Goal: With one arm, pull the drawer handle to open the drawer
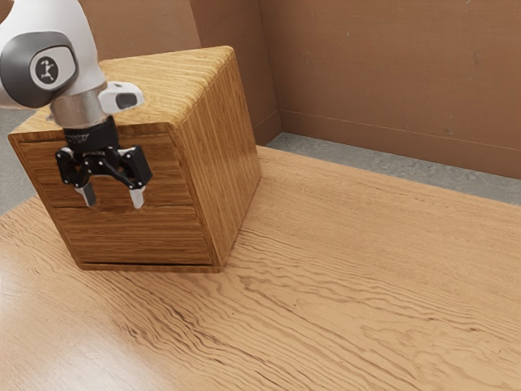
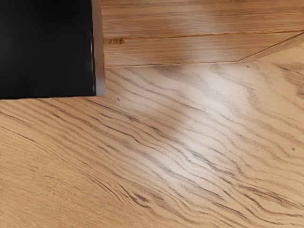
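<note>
A wooden cabinet [image 1: 203, 122] stands on the table at the exterior view's left, with two drawer fronts on the face turned toward the camera. My gripper [image 1: 112, 197] hangs in front of the upper drawer front [image 1: 167, 175], its fingers pointing down and spread apart, so it is open. Its fingertips [image 1: 137, 199] reach the seam above the lower drawer front [image 1: 134, 235]. I cannot make out a handle; my hand covers the middle of the upper front. In the wrist view the cabinet's base [image 2: 190, 47] lies just beyond my hand, beside a black block with a grey edge [image 2: 47, 47].
The wooden table [image 1: 350, 285] stretches wide toward the exterior view's right and front. Brown walls [image 1: 391, 65] and a grey floor strip [image 1: 407, 163] lie behind it. The cabinet sits at an angle to the table's grain.
</note>
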Tool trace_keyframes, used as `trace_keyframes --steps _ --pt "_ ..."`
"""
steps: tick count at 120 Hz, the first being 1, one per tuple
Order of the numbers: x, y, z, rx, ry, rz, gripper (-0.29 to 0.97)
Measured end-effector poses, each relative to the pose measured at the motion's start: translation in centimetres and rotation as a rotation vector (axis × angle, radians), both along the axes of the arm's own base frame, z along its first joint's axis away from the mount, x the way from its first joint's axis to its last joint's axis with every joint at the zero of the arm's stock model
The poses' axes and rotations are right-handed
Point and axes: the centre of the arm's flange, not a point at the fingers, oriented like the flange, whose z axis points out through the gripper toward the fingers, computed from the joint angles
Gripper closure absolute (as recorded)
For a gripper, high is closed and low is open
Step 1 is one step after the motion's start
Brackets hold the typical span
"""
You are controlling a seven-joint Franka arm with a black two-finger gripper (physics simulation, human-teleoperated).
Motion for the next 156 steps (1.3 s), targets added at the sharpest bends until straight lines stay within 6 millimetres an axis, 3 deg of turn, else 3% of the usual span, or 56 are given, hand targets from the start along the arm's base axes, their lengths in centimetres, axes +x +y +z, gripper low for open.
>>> trace_keyframes --steps 9,13,16,19,23,28,33,58,72,80,89,99,106,120,156 --pt "-0.4 1.4 0.3 0.001 -0.018 0.032 0.0" --pt "-1.0 1.8 2.7 0.014 -0.066 0.042 0.0" --pt "-2.0 1.5 5.9 0.028 -0.127 0.042 0.0" --pt "-3.8 0.1 10.0 0.044 -0.206 0.025 0.0" --pt "-4.7 -3.7 13.2 0.046 -0.272 -0.033 0.0" --pt "-5.1 -7.7 15.2 0.037 -0.311 -0.07 0.0" --pt "-5.6 -9.1 15.9 0.035 -0.319 -0.028 0.0" --pt "-4.7 -9.7 13.0 0.024 -0.214 0.479 0.0" --pt "-5.2 -10.2 13.5 0.01 -0.214 0.688 0.0" --pt "-7.2 -9.8 11.5 0.0 -0.206 0.777 0.0" --pt "-11.3 -7.5 9.0 -0.006 -0.222 0.902 0.0" --pt "-15.6 -6.4 8.9 0.015 -0.303 1.05 0.0" --pt "-17.1 -6.3 8.6 0.022 -0.346 1.129 0.0" --pt "-18.5 -3.8 6.2 0.029 -0.376 1.308 0.0" --pt "-18.4 -1.0 6.5 -0.017 -0.473 1.573 0.0"
